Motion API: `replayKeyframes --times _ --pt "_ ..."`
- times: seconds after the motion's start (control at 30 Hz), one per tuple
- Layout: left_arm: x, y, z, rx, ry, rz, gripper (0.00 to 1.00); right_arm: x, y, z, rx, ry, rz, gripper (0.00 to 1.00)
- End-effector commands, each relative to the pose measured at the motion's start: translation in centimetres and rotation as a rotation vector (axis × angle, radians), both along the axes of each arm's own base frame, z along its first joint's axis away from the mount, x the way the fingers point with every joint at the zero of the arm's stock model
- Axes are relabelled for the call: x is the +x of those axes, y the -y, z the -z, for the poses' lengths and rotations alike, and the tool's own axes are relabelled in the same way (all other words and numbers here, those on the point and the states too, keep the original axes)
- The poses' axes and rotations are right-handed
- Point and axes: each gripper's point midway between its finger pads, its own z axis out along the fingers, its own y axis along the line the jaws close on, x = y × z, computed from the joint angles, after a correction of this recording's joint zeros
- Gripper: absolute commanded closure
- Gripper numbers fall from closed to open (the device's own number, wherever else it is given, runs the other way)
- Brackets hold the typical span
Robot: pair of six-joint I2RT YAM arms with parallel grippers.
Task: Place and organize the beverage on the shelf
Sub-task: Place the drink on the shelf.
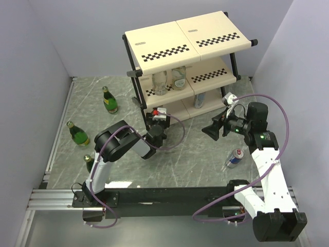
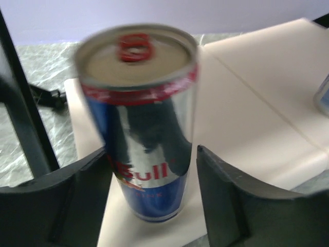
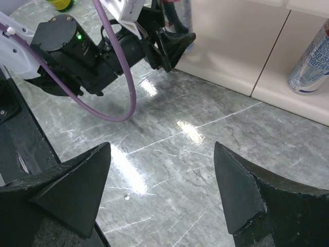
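Standing on the cream bottom panel (image 2: 247, 113) of the three-tier checker-striped rack (image 1: 205, 25), a slim silver-and-blue can (image 2: 144, 134) with a red tab sits between the black fingers of the left gripper (image 2: 151, 152). They are parted to either side of it. A sliver of panel shows beside the finger at the right of the frame, but blur hides whether the other one touches. The right gripper (image 3: 160, 149) hangs over the grey marbled tabletop (image 3: 180, 206) at centre right of the top view, its fingers spread wide with nothing between them. A second can (image 3: 311, 64) stands further along the same tier. Two clear bottles (image 1: 169, 81) stand on the middle tier. Three green glass bottles (image 1: 78, 135) stand at the left of the top view, and a third can (image 1: 235, 158) stands at lower right.
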Motion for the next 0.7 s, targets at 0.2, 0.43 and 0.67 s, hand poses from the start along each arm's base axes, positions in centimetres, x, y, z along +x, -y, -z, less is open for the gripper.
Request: replayKeyframes --times 0.2,0.43,0.67 --pt "-0.7 -0.6 -7.9 -0.347 0.255 -0.008 0.09 0.0 0.1 -1.5 0.003 0.056 -0.010 0.13" --pt "-1.4 -1.2 -8.4 -0.351 0.260 -0.029 0.00 0.0 0.1 -1.5 0.005 0.053 -0.013 0.13" --pt "-2.3 -1.3 -8.8 -0.322 0.262 -0.049 0.01 0.0 0.1 -1.5 0.005 0.055 -0.012 0.13"
